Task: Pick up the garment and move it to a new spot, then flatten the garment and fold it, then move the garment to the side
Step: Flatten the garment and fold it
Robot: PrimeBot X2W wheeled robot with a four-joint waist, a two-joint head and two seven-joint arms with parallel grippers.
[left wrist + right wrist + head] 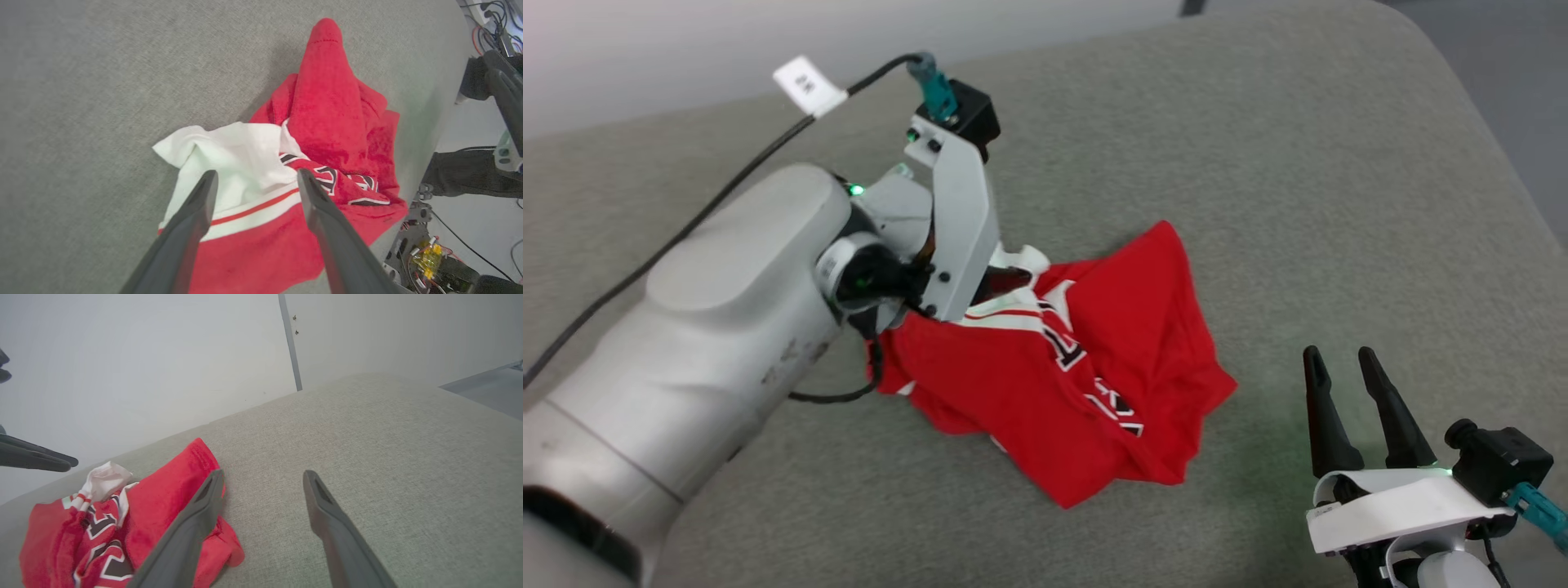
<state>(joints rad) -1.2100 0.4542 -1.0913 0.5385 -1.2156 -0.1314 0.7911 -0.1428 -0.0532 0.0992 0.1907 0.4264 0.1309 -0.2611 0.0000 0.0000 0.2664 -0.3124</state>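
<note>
So the garment (1111, 359) is lying in a crumpled heap roughly mid-way across the grey cushion (1258, 163), nowhere near flat. It's mostly red, with one white sleeve bunched up at the end under the left arm (727, 327), and bits of the black, white-outlined lettering peek out of the folds. One red corner sticks up and away from the robot like a little peak. In the left wrist view the left pincer (256, 173) is spread wide right over the heap, its two dark fingers (192, 220) straddling the white sleeve and the red-and-white striped trim. Honestly I can't tell if the tips are actually touching the cloth or just above it, but they're not pinching anything. In the head view the wrist bracket hides most of those fingers. The right pincer (1339, 359) is off at the lower right, spread too, with nothing between its fingers. It sits near the heap's right edge but clearly apart from it, tips pointing away from the robot over bare cushion. From the right wrist view the garment lies to the left of that pincer's fingers. A black cable with a white tag (809, 84) runs along the left arm.
</note>
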